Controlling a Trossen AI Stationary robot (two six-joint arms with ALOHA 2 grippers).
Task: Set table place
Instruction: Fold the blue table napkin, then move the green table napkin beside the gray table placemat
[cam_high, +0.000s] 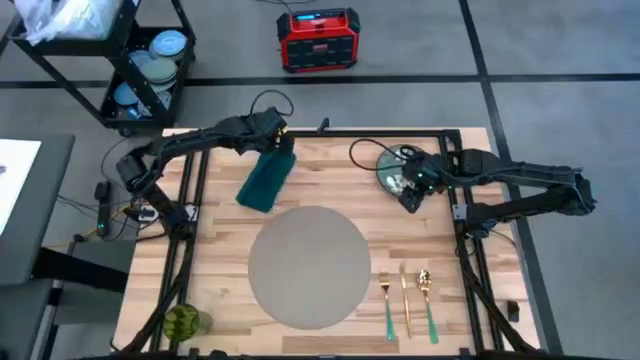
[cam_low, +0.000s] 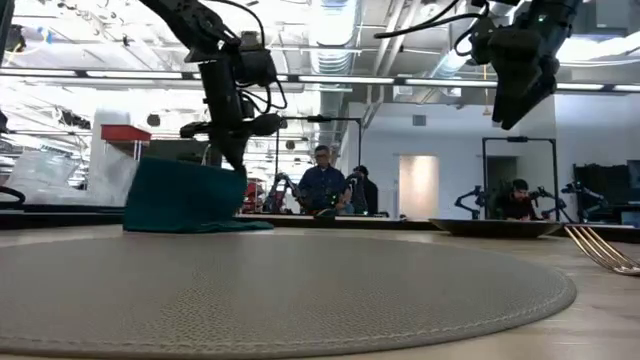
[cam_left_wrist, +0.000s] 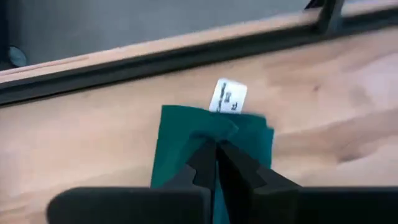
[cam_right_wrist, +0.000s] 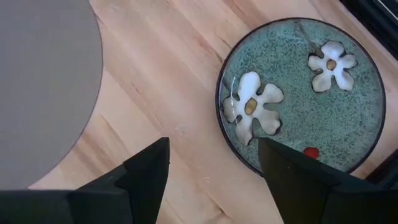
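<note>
The left gripper (cam_left_wrist: 217, 155) pinches the limp green napkin (cam_high: 266, 180) at its folded edge; the right gripper (cam_right_wrist: 211, 165) hovers open above the rigid, breakable floral plate (cam_right_wrist: 305, 93), best taken by the rim.

desk (cam_high: 330, 170): rectangular light-wood plank top, black metal frame along its edges, level | place (cam_high: 310, 266): large round grey-taupe mat, woven texture with a stitched rim, lying flat on the desk, centred toward its near edge, nothing resting on it
</note>
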